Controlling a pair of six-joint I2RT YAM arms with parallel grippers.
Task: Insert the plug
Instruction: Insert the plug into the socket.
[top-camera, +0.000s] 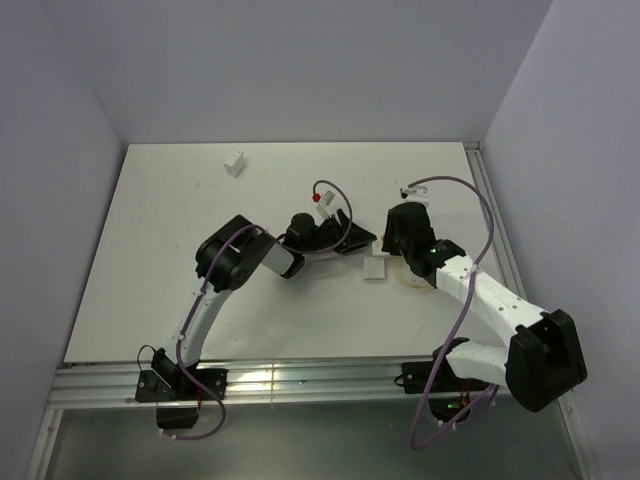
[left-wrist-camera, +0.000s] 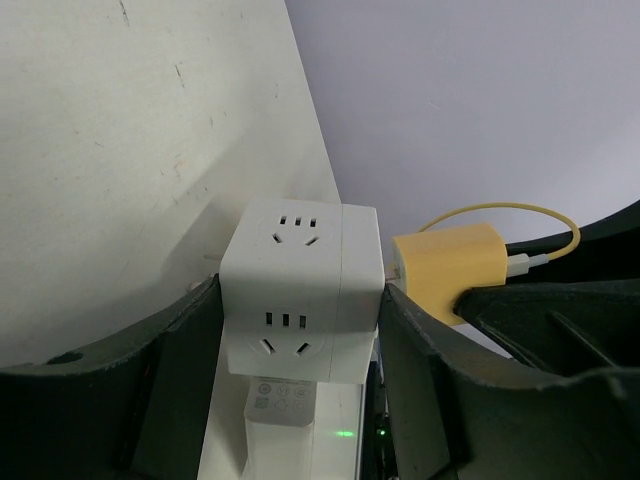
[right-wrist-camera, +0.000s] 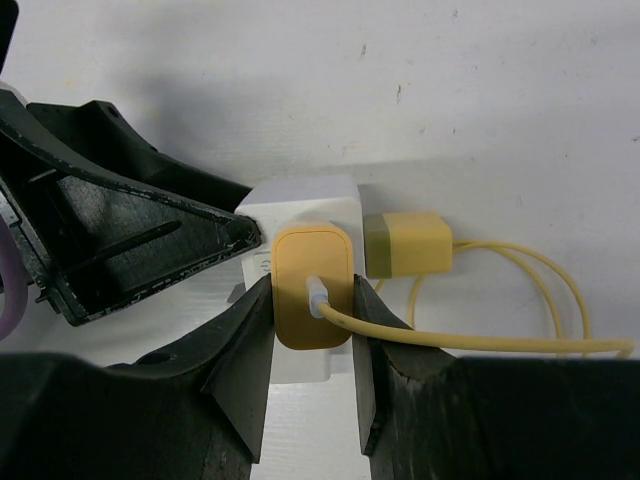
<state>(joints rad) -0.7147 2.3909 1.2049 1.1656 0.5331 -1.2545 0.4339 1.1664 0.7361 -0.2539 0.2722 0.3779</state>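
Note:
A white socket cube (left-wrist-camera: 298, 265) sits between my left gripper's (left-wrist-camera: 300, 310) jaws, which are shut on its two sides. My right gripper (right-wrist-camera: 313, 300) is shut on a yellow plug (right-wrist-camera: 313, 285) with a yellow cable (right-wrist-camera: 480, 345). The plug is pressed against one face of the cube (right-wrist-camera: 300, 195). In the left wrist view the plug (left-wrist-camera: 450, 265) stands at the cube's right side with a thin gap where a prong shows. In the top view both grippers, left (top-camera: 360, 240) and right (top-camera: 400, 238), meet mid-table and partly hide the cube.
A second yellow adapter (right-wrist-camera: 405, 243) lies on the table right beside the cube, its cable looping right. A white block (top-camera: 375, 268) lies just near of the grippers. A small white part (top-camera: 235, 164) sits far back left. The table's right rail (top-camera: 478, 190) is close.

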